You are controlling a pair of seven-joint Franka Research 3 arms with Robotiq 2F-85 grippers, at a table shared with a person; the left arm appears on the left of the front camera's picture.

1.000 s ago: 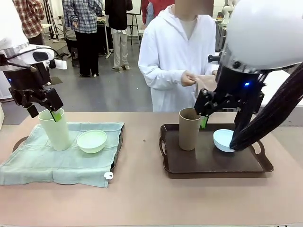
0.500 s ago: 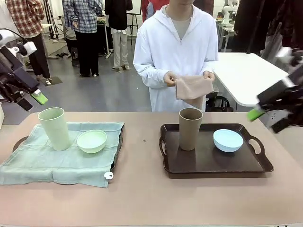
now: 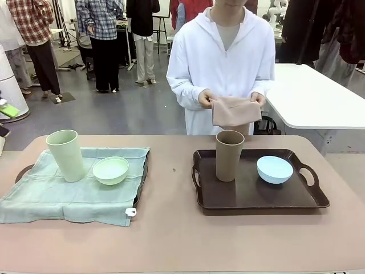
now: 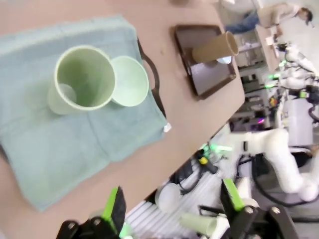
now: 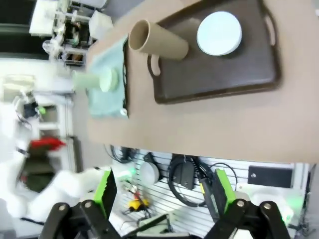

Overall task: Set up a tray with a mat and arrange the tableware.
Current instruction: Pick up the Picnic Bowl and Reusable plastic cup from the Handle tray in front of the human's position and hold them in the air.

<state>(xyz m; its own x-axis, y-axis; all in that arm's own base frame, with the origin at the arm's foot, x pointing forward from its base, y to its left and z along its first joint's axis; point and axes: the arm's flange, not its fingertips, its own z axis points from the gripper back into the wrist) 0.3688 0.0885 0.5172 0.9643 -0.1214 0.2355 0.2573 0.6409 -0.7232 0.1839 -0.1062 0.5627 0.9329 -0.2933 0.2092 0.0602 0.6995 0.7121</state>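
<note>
Both of my grippers had pulled back from the table. My left gripper (image 4: 173,199) had been at the rim of the tall pale green plastic cup (image 3: 67,154) a second earlier, and my right gripper (image 5: 164,191) had been low over the dark brown handled tray (image 3: 256,200). Each now hung off to its own side, jaws spread wide and holding nothing. On the left, that cup stood just beside the small pale green round bowl (image 3: 110,169) on the pale green cloth mat (image 3: 57,194). On the right, the tall brown cup (image 3: 229,154) and the light blue round bowl (image 3: 274,168) sat on bare tray. At the far side, the person held a folded tan cloth (image 3: 235,111) in both hands. I judged the left setting finished and the right one still lacking its mat.
</note>
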